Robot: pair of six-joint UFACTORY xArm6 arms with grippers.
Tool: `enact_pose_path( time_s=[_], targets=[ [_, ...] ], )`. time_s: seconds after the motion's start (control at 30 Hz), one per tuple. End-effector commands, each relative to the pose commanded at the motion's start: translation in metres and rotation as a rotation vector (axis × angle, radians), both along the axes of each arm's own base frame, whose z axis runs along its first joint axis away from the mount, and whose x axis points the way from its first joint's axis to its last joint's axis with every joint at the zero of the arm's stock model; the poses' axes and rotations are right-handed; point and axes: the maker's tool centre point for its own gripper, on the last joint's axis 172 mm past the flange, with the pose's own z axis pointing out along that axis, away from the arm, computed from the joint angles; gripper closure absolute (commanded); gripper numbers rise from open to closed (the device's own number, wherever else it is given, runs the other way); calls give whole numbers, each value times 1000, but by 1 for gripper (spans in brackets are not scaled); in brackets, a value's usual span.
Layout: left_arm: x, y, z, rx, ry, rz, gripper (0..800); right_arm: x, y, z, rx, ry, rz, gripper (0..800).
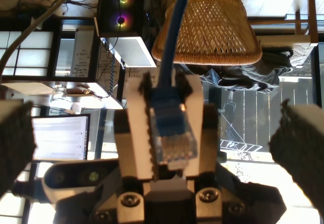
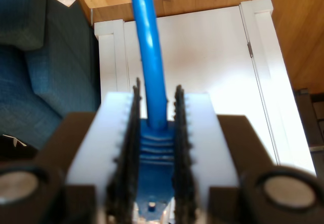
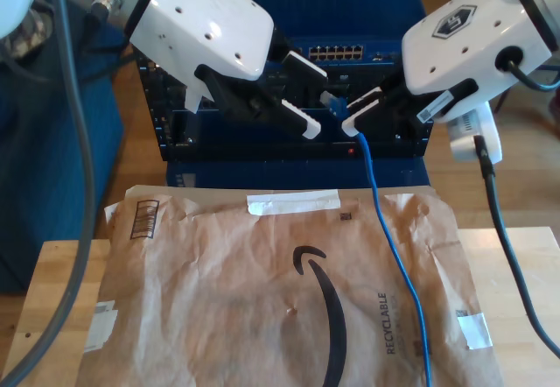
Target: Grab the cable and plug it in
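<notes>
You've got the blue Ethernet cable pinched at its plug in my second hand, in front of the switch. My first hand spread wide, facing it.

A brown paper mailer (printed with a black arrow and the word RECYCLABLE) lies flat on the wooden tabletop. Behind it stands a dark blue network switch with a row of ports. A wicker basket stands near a computer screen.
</notes>
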Motion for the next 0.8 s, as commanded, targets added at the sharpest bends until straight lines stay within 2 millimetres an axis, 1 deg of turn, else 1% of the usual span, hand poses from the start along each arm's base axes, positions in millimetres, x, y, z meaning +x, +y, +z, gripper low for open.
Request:
enact_pose_path(
  time_s=[0.43, 0.67, 0.73, 0.8],
  targets=[
    [0, 0, 0, 0, -2, 0, 214, 3, 2, -2, 3, 6, 1, 787],
    [1, 0, -1, 0, -3, 1, 295, 3, 2, -2, 3, 5, 2, 787],
    [1, 1, -1, 0, -3, 2, 330, 3, 2, -2, 3, 6, 3, 787],
    [1, 1, -1, 0, -3, 2, 341, 2, 3, -2, 3, 6, 6, 787]
  ],
)
